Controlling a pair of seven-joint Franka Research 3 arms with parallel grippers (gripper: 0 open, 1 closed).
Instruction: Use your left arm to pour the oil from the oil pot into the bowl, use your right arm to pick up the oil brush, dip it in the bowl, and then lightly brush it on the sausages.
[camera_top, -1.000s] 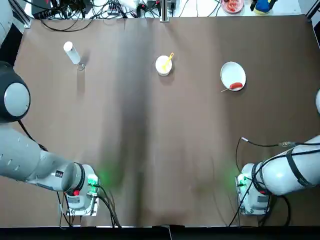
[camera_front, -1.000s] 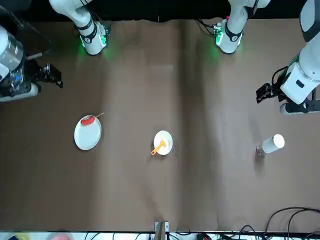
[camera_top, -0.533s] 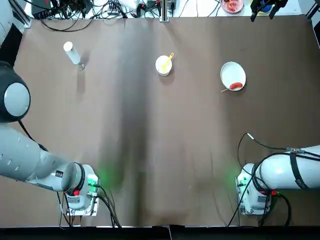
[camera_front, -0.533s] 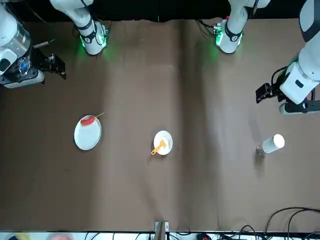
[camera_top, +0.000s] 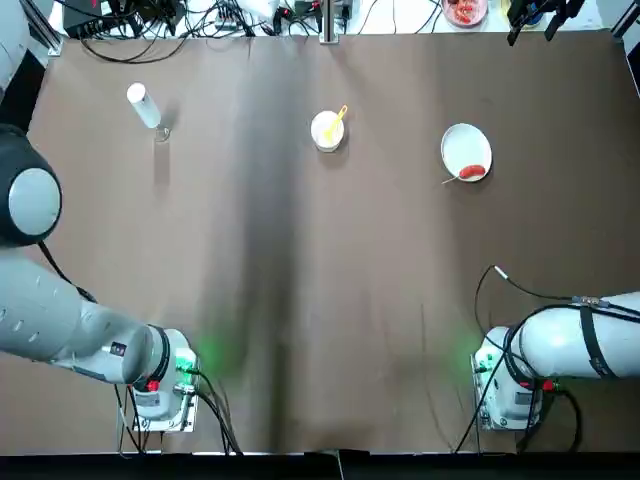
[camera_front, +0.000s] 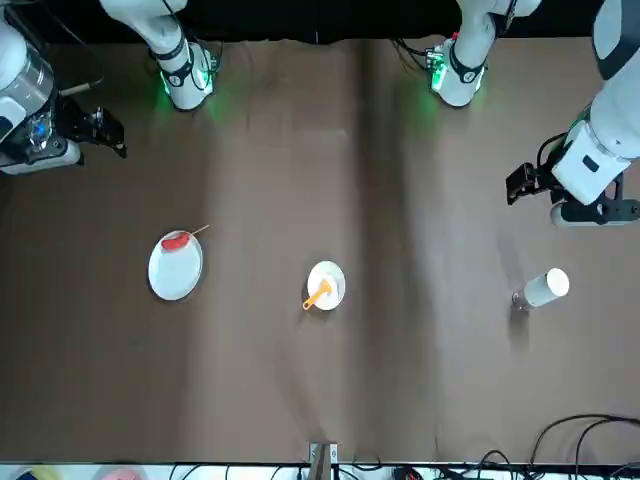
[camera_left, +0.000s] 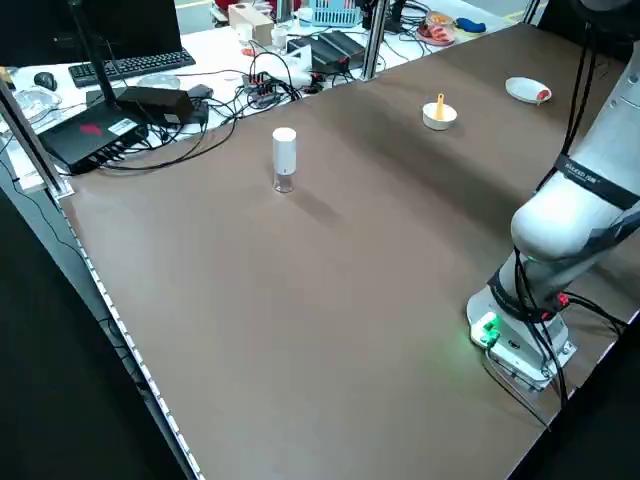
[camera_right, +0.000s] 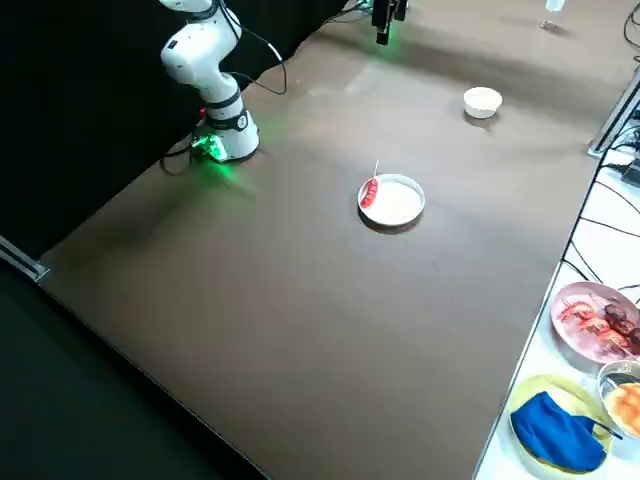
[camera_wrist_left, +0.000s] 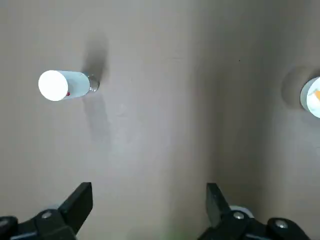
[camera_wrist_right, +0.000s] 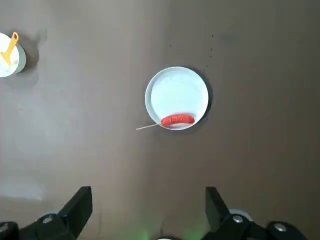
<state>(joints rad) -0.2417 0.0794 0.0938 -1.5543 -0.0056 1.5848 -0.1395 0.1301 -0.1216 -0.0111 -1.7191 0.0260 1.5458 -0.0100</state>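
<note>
Standing upright at the far left, the oil pot (camera_top: 144, 106) looks light and slick — grip its body. Both grippers — left gripper (camera_wrist_left: 149, 200), right gripper (camera_wrist_right: 148, 201) — hang spread, empty.

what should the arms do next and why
The oil pot stands upright, clear of the open left gripper; the brush rests in the bowl, the sausage on its plate, right gripper open. That fits before pouring or after brushing. I'd probably hold both arms raised and check the bowl for oil.
</note>
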